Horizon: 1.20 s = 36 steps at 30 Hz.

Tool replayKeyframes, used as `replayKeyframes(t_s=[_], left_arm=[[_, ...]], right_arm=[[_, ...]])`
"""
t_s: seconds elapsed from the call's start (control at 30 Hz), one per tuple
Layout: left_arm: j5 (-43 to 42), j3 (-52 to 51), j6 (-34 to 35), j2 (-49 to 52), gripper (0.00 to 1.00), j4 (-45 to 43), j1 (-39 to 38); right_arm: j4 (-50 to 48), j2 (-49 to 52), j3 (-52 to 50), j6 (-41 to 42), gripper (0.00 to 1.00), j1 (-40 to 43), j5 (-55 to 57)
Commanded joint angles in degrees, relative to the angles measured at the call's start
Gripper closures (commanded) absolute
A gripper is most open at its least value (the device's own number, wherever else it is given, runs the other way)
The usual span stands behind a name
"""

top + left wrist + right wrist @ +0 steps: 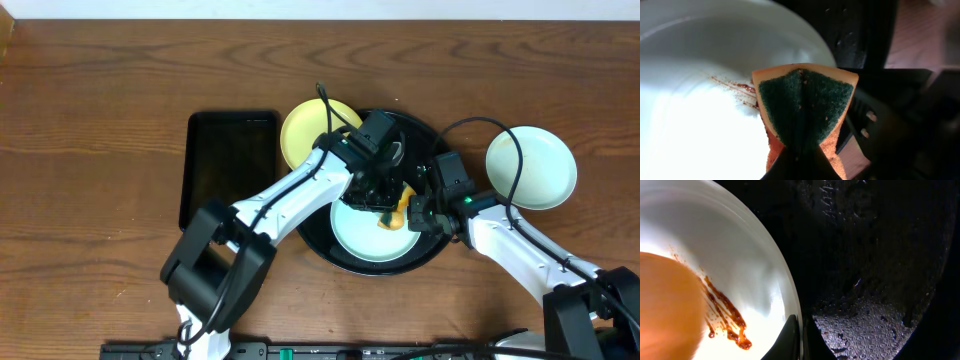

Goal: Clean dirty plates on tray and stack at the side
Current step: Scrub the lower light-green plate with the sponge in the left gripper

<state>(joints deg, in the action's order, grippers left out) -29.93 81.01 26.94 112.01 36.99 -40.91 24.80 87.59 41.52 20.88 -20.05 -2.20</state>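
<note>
Press the sponge [802, 110], clenched in the left gripper [800, 161], orange face flat across the brown smear [725, 317] on the mint plate [362, 238] at the round tray's [416, 134] near edge; hold its rim pinched in the right gripper [801, 330].

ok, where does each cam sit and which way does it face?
Overhead: above the table, looking straight down on the round tray; left arm, right arm show.
Left wrist: looks along the left gripper, shut on the sponge.
Right wrist: looks along the right gripper, pinching the mint plate rim.
Shared: wrist views both show sponge, plate, brown smear.
</note>
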Motion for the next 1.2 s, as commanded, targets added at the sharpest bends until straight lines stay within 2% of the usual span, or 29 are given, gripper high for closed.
replayKeyframes(t_s=[0.0,0.2,0.57,0.73,0.9,0.97,1.1,1.17], left_arm=[[-1.84,-0.35,2.75,1.73,0.92,-0.31,0.26],[-2.95,-0.35,6.34,3.54,0.92,-2.49,0.37],[-4.11,-0.35,6.62,5.03,0.92,-3.96,0.33],[0.22,-0.35,6.10,5.03,0.92,-3.45,0.63],[2.80,-0.31,3.06,5.01,0.92,-3.50,1.60],[2.78,-0.15,1.57,4.90,0.93,-3.56,2.38],[2.78,-0.07,-2.23,3.30,0.92,-3.63,4.39],[2.80,-0.07,-4.20,1.77,0.93,-3.63,5.46]], right_arm=[[0.33,-0.04,0.26,1.16,0.99,1.20,2.21],[0.33,-0.04,0.26,1.40,0.99,1.99,2.16],[0.59,-0.04,0.26,1.38,0.99,2.03,2.19],[-0.26,-0.04,0.31,1.38,0.99,3.08,8.07],[-5.86,-0.04,0.35,1.36,0.98,6.62,8.17],[-8.48,-0.04,0.35,1.33,0.92,7.65,7.52],[-12.41,-0.07,0.39,-1.62,0.71,8.13,2.82],[-13.27,-0.07,0.39,-2.69,0.65,8.07,-1.05]])
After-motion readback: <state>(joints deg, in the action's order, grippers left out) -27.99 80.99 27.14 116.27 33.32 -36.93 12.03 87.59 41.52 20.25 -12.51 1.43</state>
